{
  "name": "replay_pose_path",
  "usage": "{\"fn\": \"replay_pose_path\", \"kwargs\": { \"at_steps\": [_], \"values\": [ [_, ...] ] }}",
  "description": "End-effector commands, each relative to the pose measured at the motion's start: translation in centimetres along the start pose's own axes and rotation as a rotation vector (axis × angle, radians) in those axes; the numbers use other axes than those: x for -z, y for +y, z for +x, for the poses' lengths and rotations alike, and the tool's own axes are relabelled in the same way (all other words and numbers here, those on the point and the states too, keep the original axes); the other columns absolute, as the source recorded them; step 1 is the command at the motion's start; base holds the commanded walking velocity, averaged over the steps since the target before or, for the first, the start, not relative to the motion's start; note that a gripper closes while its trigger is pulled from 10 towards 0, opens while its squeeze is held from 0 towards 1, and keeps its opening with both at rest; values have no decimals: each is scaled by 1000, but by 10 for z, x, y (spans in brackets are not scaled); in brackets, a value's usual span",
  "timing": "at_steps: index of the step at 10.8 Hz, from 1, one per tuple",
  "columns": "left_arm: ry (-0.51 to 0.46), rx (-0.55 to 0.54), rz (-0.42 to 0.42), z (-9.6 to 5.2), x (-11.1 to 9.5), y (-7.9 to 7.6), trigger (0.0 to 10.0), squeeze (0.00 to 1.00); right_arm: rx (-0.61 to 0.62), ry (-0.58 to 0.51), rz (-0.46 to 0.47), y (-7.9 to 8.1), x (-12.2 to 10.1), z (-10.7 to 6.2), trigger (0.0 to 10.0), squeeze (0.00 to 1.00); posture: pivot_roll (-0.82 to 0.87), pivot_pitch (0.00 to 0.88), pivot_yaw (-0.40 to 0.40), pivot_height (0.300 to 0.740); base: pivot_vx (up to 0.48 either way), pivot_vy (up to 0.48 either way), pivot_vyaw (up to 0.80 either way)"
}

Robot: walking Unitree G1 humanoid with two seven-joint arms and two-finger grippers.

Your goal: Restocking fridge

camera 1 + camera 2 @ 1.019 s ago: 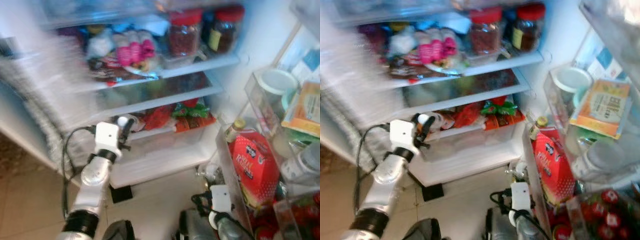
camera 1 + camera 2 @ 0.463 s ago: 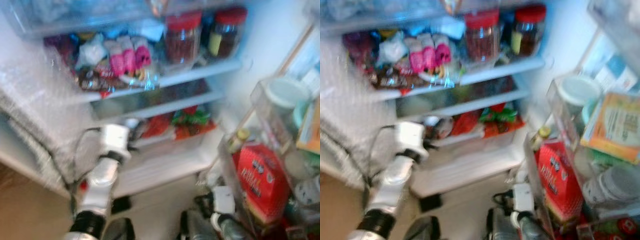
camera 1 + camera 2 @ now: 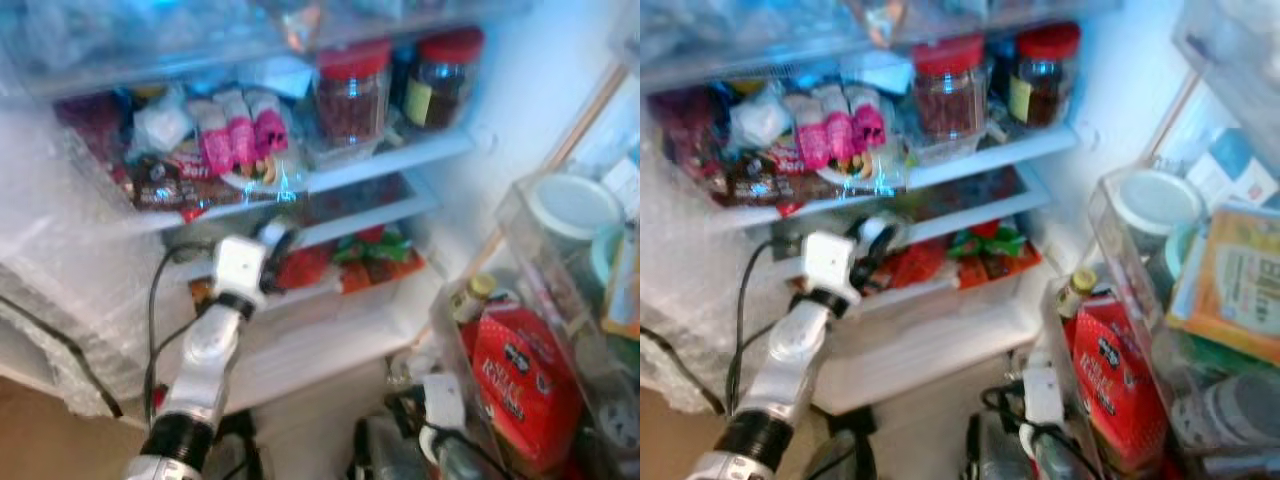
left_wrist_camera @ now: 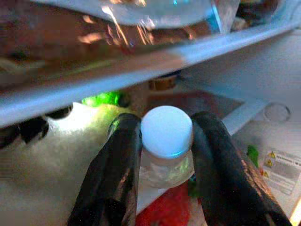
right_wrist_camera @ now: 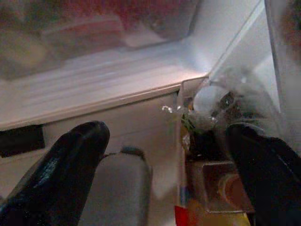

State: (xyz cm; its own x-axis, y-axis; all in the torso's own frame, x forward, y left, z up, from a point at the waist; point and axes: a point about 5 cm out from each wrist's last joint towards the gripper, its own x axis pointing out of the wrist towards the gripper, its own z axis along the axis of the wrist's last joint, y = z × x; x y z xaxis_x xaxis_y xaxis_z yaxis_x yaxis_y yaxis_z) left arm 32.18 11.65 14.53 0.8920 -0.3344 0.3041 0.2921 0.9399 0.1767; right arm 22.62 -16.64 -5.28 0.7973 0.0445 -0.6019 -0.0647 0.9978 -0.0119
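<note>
Your left gripper (image 4: 165,155) is clamped on a small white-capped bottle (image 4: 166,139), one black finger on each side, at the front of the fridge's lower shelf (image 3: 345,222), above the drawer (image 3: 320,320). Your right gripper (image 5: 164,169) hangs low by the door rack (image 3: 500,330), fingers wide apart, holding nothing.

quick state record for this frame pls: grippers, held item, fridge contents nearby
left gripper: raised into the fridge, under the upper shelf, shut on small white-capped bottle
right gripper: low by the fridge door, open, holding nothing
upper shelf items: two red-lidded jars, pink packets
door bin: red carton, white-lidded tub
</note>
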Motion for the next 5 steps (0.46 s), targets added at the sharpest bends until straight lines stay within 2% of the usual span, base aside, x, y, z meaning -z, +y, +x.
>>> {"fn": "replay_pose_path", "kwargs": {
  "at_steps": [1,3,5],
  "values": [
    [-33,-22,23,-3,-5,9,10000,0,13,23,19,-2,7,-3,10000,0,-177,173,-7,647,0,0,0],
    [-46,-29,50,-3,-7,10,10000,0,12,24,20,-2,7,-3,10000,0,-179,175,-8,647,0,0,0],
    [5,-53,88,-14,7,17,10000,0,11,21,22,-2,6,-2,10000,0,-184,178,-12,647,0,0,0]
  ]
}}
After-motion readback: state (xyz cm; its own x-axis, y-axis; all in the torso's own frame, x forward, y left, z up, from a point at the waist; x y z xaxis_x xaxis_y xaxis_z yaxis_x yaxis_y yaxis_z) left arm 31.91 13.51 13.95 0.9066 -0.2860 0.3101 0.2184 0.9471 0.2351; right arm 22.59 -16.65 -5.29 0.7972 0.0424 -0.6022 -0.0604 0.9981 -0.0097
